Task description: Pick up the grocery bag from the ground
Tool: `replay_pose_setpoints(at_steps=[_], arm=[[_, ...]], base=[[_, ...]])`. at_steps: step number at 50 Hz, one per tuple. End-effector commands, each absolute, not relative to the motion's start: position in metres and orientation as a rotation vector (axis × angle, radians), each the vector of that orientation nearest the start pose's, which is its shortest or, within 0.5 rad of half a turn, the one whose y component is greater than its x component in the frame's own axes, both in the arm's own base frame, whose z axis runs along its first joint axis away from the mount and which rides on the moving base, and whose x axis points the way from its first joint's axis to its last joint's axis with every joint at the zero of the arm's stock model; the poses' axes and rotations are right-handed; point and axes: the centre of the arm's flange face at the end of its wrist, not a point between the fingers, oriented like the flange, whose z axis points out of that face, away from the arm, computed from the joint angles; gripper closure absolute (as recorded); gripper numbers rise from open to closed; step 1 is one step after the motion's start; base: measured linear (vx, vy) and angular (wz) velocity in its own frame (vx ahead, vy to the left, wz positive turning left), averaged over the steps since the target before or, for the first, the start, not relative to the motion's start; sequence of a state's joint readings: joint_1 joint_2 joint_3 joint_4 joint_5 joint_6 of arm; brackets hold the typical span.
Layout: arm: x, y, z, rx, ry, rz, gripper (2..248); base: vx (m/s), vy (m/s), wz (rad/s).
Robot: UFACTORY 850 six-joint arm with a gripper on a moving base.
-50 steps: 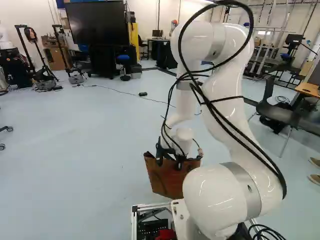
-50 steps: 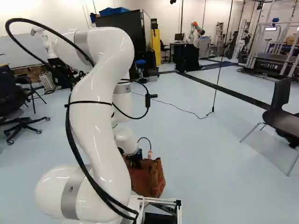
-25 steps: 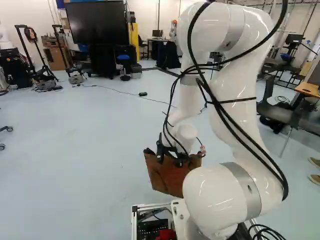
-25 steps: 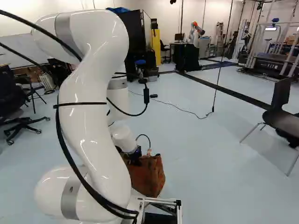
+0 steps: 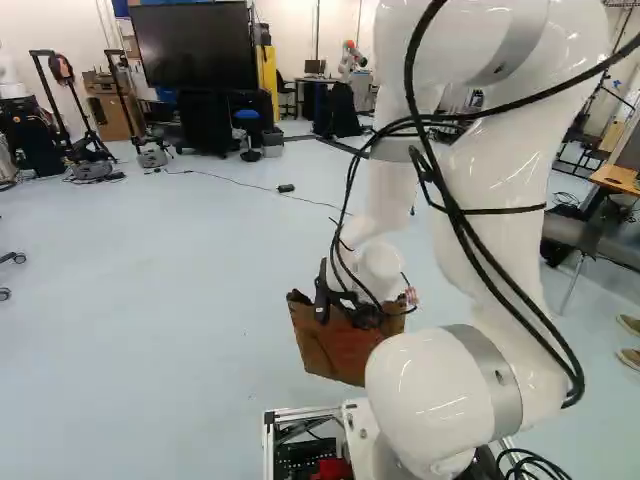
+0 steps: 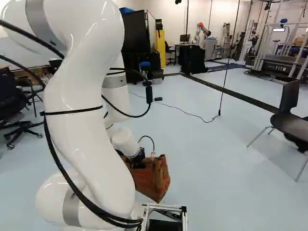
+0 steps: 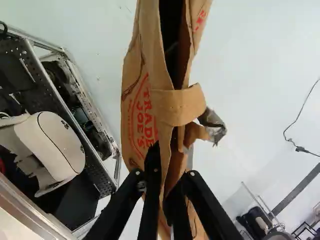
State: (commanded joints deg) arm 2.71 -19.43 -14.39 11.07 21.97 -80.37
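The black two-fingered claw (image 7: pixel 169 174) has the brown paper grocery bag (image 5: pixel 328 350) pinched near its top, tilted above the pale blue floor's (image 5: pixel 150 300) near edge. Best lift slowly, grip firm, swinging clear of the metal-framed base (image 5: pixel 269 440) lest the paper tear.

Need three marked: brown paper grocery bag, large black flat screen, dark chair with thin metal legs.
Brown paper grocery bag (image 5: pixel 334 350): left base view, on its side wall.
Large black flat screen (image 5: pixel 195 46): left base view, on its front face.
Dark chair with thin metal legs (image 6: pixel 289 97): right base view, on its backrest.
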Motion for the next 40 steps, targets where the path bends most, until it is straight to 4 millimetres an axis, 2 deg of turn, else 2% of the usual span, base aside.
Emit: replay_pose_setpoints(at_steps=[40], arm=[[0.268, 0.005, 0.22, -2.777, -1.887, -0.435, 229]], base=[[0.0, 0.0, 0.0]])
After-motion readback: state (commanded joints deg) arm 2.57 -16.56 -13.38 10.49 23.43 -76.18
